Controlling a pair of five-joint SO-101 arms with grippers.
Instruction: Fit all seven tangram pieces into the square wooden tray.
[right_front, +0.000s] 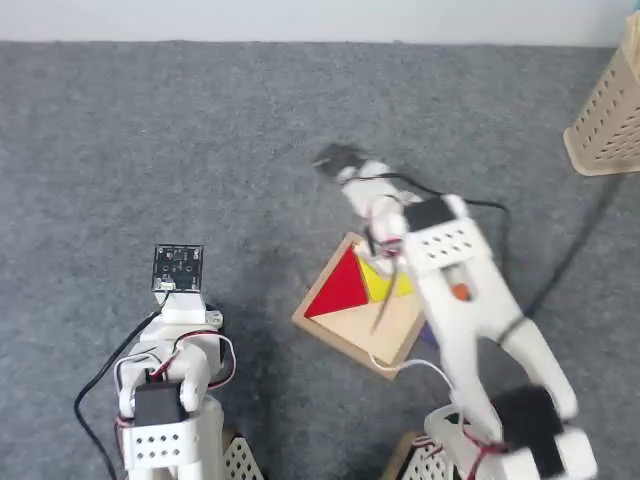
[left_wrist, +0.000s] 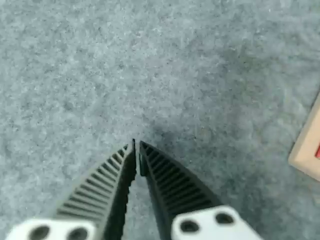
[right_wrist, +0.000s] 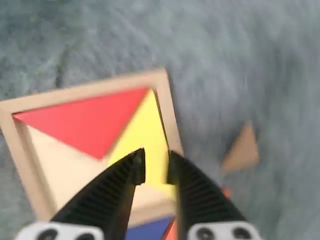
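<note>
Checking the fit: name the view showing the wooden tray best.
Right wrist view: the tray lies close, frame and inside plain. High view: the right arm covers part. Left wrist view: one corner at the edge.

In the tray (right_wrist: 90, 89), a triangle (right_wrist: 85, 122) touches a second triangle (right_wrist: 147, 130); a third piece (right_wrist: 242, 150) lies just outside.

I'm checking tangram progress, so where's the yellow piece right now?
In the high view, the yellow piece lies inside the wooden tray, edge to edge with the red triangle, below the right end effector.
</note>
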